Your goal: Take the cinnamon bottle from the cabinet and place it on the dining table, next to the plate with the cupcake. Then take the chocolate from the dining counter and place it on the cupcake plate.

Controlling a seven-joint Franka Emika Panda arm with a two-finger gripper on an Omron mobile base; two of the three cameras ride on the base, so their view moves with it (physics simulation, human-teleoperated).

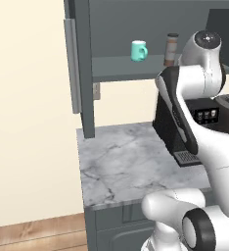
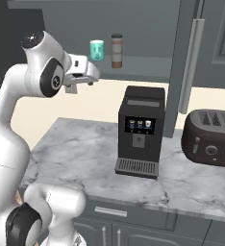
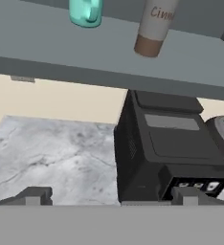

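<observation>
1. Two dark finger tips of the gripper [image 3: 109,195] poke up right in front of the hand camera. They stand wide apart with nothing between them, so the hand is let go and carries nothing.

2. Up past them is the cinnamon bottle [image 3: 154,28]. It stands up straight on the shelf of the cabinet [image 3: 47,52], well apart from the finger tips.

3. From the right base view, the bottle shows brown powder and a dark cap. A teal mug [image 2: 97,50] stands just beside it on the same shelf, on the side away from the cabinet door [image 2: 193,62].

4. The door is swung open, so the way to the bottle is free.

5. Under the bottle, down on the counter [image 2: 76,149], stands a black coffee machine [image 2: 140,129]. A dark toaster [image 2: 211,138] sits further over, past the door.

6. I think this is the very first step: reaching for the bottle. It has not been picked up yet.

7. Next, the hand needs to lift higher and go forward to the bottle. The open fingers must slide one on each side of it, then squeeze.

8. The hand should stay clear of the mug, because it is so close and a bump could knock it over.
</observation>
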